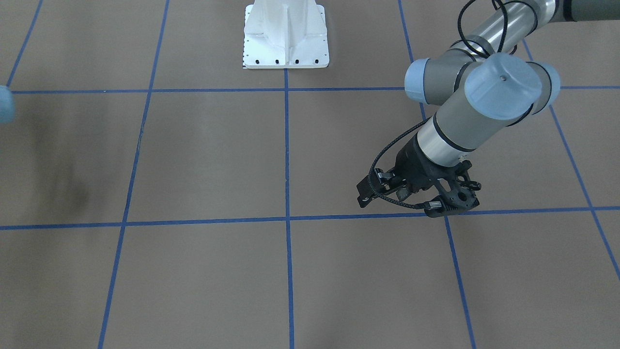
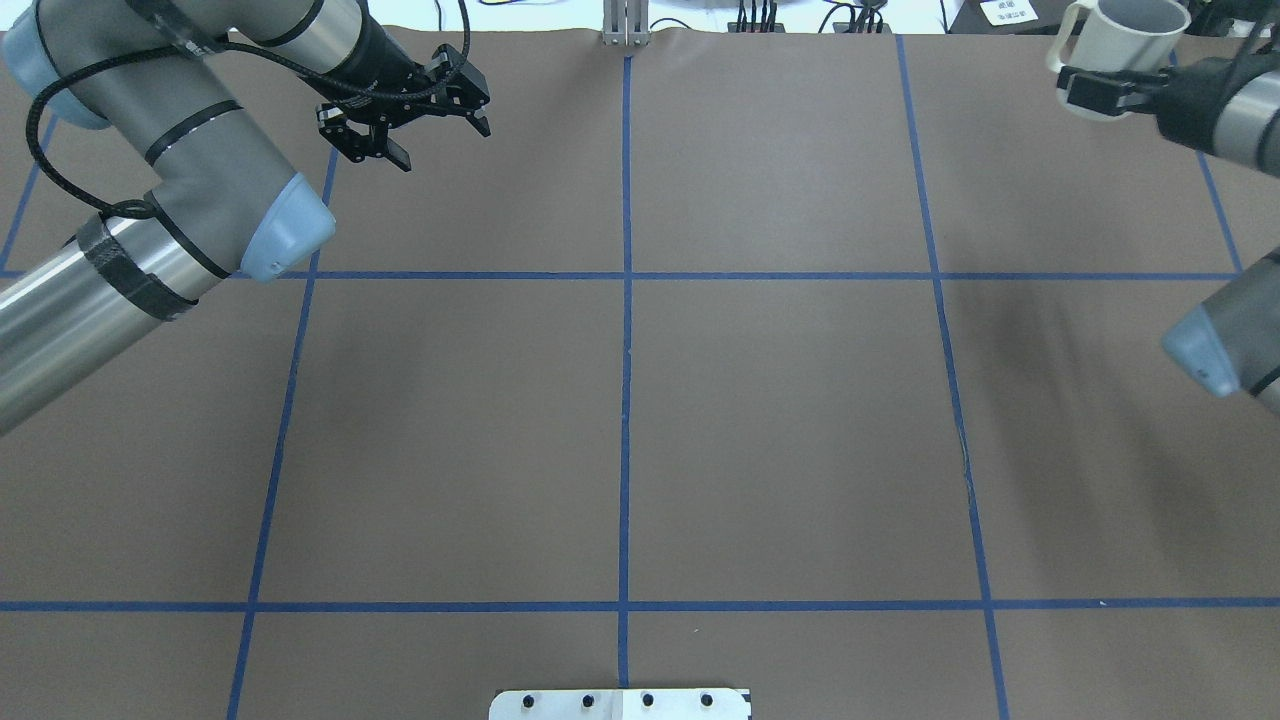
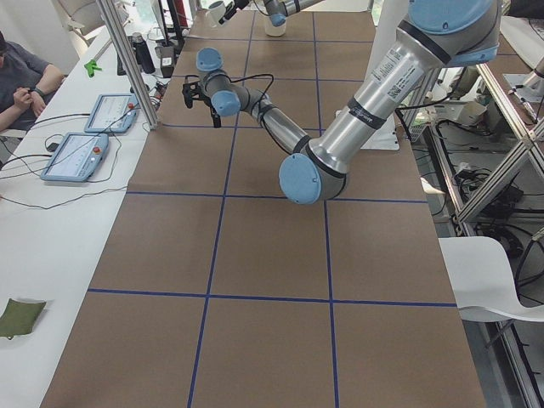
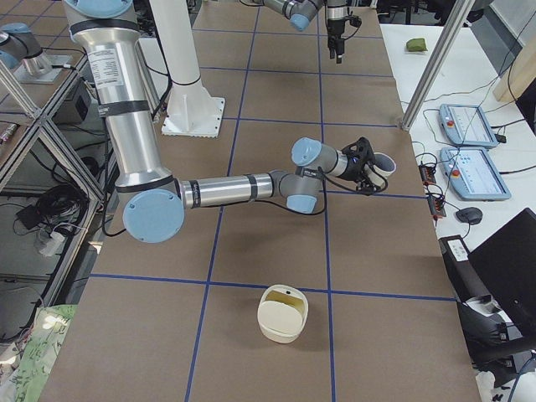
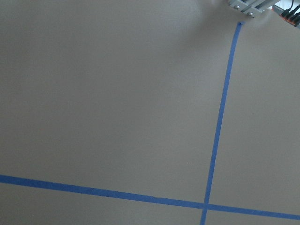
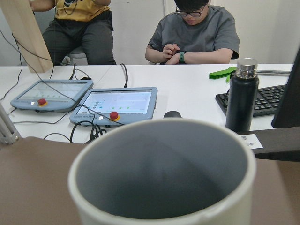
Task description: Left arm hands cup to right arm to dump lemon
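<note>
Cup: you have the small white mug with a dark grey inside (image 2: 1110,45) raised off the table at its far right corner, mouth up, squared handle pointing left.
Right gripper: the right gripper (image 2: 1100,82) grips the mug around its body. One black finger lies across the outer side (the other is not visible from overhead).
Cup interior: the right wrist view shows you only grey wall. The bottom is hidden behind the mug's near rim.
Left gripper: the left gripper (image 2: 438,140) hangs over the far left of the table, fingers spread apart.
Table: brown paper-covered table (image 2: 780,400) marked with a grid of blue tape.
Container: a cream rounded-square container (image 4: 282,322) lies at the right end of the table, well apart from both grippers. A dull yellow patch shows in its open end (you cannot tell whether that is the lemon).
Operators: a person in a grey shirt (image 6: 201,33) sits beyond the far edge, behind two blue-grey tablets (image 6: 119,105).
</note>
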Action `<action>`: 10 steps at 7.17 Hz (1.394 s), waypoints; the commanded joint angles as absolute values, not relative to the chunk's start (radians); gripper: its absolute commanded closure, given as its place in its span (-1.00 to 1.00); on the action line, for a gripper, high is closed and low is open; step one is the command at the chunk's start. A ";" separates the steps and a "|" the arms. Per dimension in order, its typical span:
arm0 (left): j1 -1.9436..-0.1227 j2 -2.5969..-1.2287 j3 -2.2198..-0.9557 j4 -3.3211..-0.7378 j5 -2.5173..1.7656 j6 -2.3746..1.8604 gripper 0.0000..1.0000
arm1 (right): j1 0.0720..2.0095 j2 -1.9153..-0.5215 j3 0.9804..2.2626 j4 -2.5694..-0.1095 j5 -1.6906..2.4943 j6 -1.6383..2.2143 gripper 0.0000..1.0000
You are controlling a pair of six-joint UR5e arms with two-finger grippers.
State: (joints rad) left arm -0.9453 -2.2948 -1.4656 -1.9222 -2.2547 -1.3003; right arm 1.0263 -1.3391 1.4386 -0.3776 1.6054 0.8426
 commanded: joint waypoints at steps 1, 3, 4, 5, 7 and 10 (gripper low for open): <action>-0.948 -2.296 -1.459 -1.922 -2.255 -1.299 -1.00 | 0.745 -1.188 1.437 -0.594 1.252 0.781 0.42; -0.951 -2.298 -1.447 -1.928 -2.255 -1.301 -1.00 | 0.616 -1.042 1.468 -0.821 1.087 0.750 0.43; -0.951 -2.299 -1.445 -1.930 -2.255 -1.305 -1.00 | 0.573 -1.023 1.533 -0.942 1.004 0.729 0.44; -0.951 -2.306 -1.445 -1.930 -2.256 -1.310 -1.00 | 0.533 -0.990 1.602 -1.085 0.962 0.715 0.44; -0.954 -2.339 -1.442 -1.931 -2.264 -1.318 -1.00 | 0.453 -0.941 1.608 -1.118 0.869 0.715 0.44; -0.939 -2.393 -1.448 -1.997 -2.267 -1.464 -1.00 | 0.428 -0.882 1.600 -1.230 0.854 0.716 0.43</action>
